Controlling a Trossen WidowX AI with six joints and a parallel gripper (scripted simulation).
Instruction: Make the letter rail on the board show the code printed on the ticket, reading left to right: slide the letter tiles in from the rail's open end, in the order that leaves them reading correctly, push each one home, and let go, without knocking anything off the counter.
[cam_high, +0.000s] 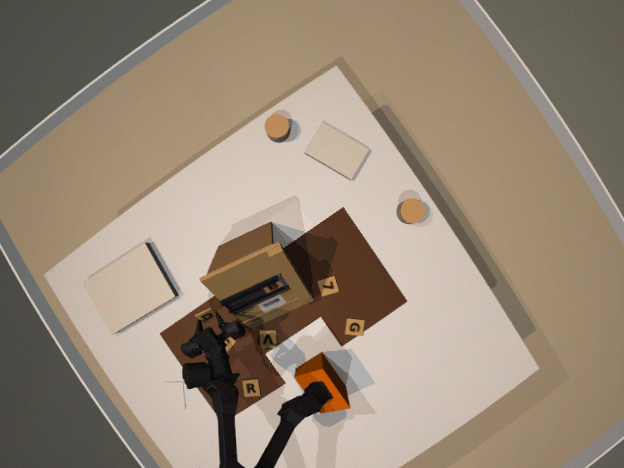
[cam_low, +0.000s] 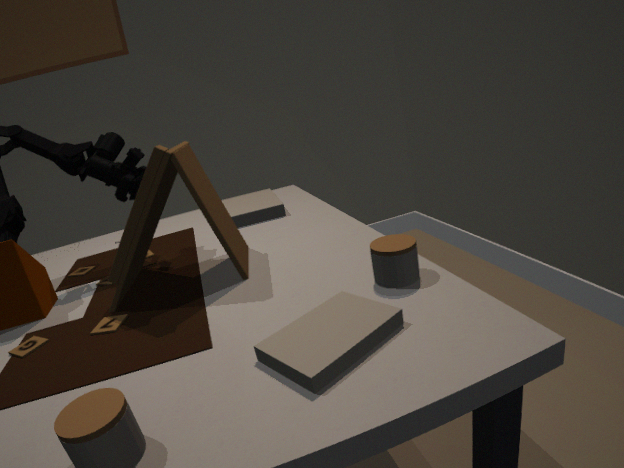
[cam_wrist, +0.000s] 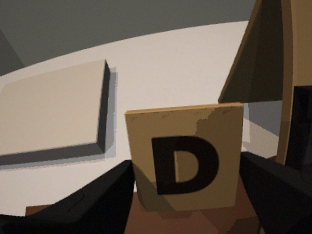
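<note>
My gripper (cam_high: 209, 319) (cam_wrist: 186, 164) is shut on the D tile (cam_high: 205, 316) (cam_wrist: 185, 195), its letter upright in the wrist view. They are off the lower left end of the board's dark rail (cam_high: 247, 298). In the exterior view the board hides the fingertips. A B tile (cam_high: 272, 286) sits in the rail near its right end. The ticket (cam_high: 272, 302) below the rail is too small to read. Loose tiles lie on the brown mat (cam_high: 362, 272) (cam_low: 176, 337): 7 (cam_high: 328, 285) (cam_low: 108, 324), G (cam_high: 354, 326) (cam_low: 28, 346), R (cam_high: 251, 388), a V or A (cam_high: 268, 339) and one partly hidden tile (cam_high: 229, 344).
The board (cam_high: 241, 274) (cam_low: 143, 216) leans as an A-frame. An orange block (cam_high: 309, 366) (cam_low: 20, 292) stands near the arm. Flat pale slabs (cam_high: 132, 288) (cam_high: 337, 150) (cam_low: 327, 337) and two wooden-lidded jars (cam_high: 277, 126) (cam_high: 412, 210) stand on the white counter.
</note>
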